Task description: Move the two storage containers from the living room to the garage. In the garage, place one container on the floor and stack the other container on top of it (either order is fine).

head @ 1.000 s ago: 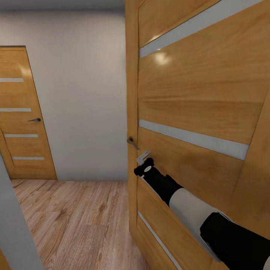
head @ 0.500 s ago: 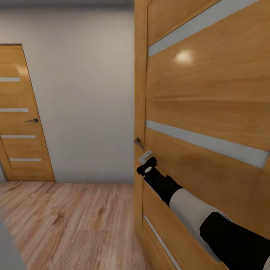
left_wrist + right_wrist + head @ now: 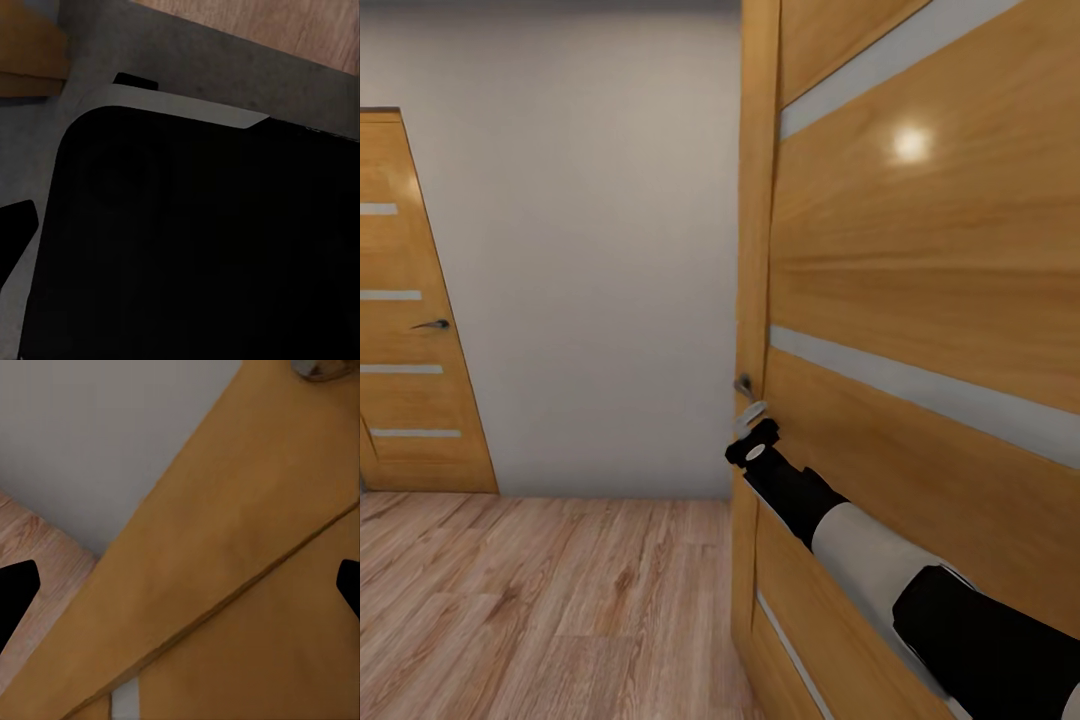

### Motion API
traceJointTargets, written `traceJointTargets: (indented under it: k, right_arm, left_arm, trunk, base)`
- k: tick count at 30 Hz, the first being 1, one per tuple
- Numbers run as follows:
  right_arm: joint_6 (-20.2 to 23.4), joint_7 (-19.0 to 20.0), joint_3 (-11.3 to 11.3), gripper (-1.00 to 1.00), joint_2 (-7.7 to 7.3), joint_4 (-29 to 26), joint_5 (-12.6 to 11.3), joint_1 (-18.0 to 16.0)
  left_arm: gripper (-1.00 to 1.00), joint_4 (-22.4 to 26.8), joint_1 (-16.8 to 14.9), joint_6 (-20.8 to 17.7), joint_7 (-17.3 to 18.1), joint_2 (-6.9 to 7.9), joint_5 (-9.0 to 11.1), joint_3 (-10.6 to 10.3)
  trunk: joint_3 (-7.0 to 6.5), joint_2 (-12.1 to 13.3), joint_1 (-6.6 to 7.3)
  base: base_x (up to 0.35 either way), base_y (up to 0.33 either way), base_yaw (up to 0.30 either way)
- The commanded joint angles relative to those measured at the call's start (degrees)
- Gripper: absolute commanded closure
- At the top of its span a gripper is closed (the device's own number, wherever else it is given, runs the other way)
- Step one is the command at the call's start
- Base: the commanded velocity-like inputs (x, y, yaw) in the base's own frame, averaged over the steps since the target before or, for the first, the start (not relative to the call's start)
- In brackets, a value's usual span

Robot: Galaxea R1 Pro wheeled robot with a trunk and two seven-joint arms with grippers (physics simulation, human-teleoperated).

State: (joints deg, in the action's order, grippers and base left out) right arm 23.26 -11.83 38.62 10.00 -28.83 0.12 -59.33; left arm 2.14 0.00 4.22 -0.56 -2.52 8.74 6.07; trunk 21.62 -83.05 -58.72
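Filling the head view from about one to five o'clock was an open wooden door (image 3: 920, 280), its leaf banded with pale strips, its free edge running down the middle of the picture. Behind it, from nine round to twelve, stood a plain white wall (image 3: 590, 260), and at nine o'clock a second door (image 3: 405, 300) of the same make, closed, with a dark lever. Light wood plank floor (image 3: 550, 600) spread from six to eight o'clock.

The right arm reached from five o'clock up toward the centre, ending at the right gripper (image 3: 750, 418) just beside the open door's edge. The door handle (image 3: 743, 385) lay at roughly twelve o'clock from it, very near, whether touching could not be told. In the right wrist view the two dark fingertips (image 3: 16, 589) sat far apart with door wood between them, so the pincer was wide open and held nothing.

The left wrist view showed a dark rounded part of the robot's own body over a grey surface; one dark fingertip (image 3: 16, 225) showed at its edge, so the spread of that pincer could not be told.

Neither storage container appeared here. By my reckoning the robot was in transit, and the coming move turned on the right gripper working this door aside.
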Motion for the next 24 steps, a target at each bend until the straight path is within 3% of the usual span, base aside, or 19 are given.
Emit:
traceJointTargets:
  k: [1,15,17,24]
  right_arm:
    - [0.5,-0.5,0.2,-1.0,0.0,0.0,0.6,-0.1]
    - [-0.1,-0.5,-0.1,-1.0,0.0,3.2,0.8,-0.1]
    - [-2.2,-0.6,-0.4,-1.0,0.0,5.7,0.8,-0.1]
    - [-3.0,-0.6,-0.6,-1.0,0.0,6.4,0.8,-0.1]
  left_arm:
    - [-1.0,0.1,0.0,0.1,-0.1,-0.03,0.1,0.4]
    - [-1.0,0.1,0.0,0.2,-0.1,-0.03,0.1,0.4]
    - [-1.0,0.1,0.0,0.1,-0.1,-0.03,0.1,0.4]
    - [-1.0,0.1,0.0,0.2,-0.1,-0.03,0.0,0.4]
  trunk:
    - [0.06,0.0,-0.01]
    - [0.06,0.0,-0.01]
    - [0.06,0.0,-0.01]
    - [0.06,0.0,-0.01]
  base:
    - [0.035,0.0,0.0]
    - [0.006,0.0,0.0]
    - [0.0,0.0,0.0]
    - [0.0,0.0,0.0]
